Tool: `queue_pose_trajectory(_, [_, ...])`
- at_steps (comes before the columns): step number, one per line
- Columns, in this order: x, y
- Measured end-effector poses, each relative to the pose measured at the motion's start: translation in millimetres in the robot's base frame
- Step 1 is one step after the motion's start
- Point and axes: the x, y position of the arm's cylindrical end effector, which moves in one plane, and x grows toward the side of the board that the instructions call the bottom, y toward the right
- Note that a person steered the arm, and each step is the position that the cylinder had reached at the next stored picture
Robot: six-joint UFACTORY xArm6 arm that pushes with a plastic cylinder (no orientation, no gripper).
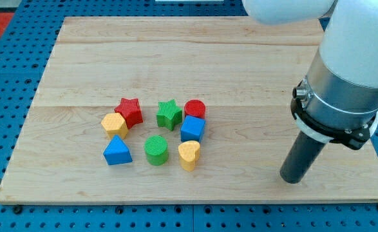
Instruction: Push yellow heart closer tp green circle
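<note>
Risk: my tip (292, 179), a bare rod with no jaws, sits well off at 3 o'clock from yellow heart (189, 155); green circle (156, 151) lies at its 9. Blue cube (192, 129), seemingly touching at 12, could deflect it.

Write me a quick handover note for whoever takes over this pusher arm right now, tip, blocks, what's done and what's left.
My tip rests on the board at the view's right, well apart from every block and touching none.
The yellow heart sits just to the view's right of the green circle, with a small gap between them. The blue cube is right above the heart.
Done: no contact with the heart at this moment; it is near the circle but not against it.
Left: bring the tip to the heart's right side and push it toward the view's left, probably a short stroke, keeping clear of the blue cube.
</note>
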Motion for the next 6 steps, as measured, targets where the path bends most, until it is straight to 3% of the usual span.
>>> queue_pose_trajectory(3, [27.4, 13.9])
queue_pose_trajectory(5, [-62.4, -88.1])
queue_pose_trajectory(6, [-45.8, -123.3])
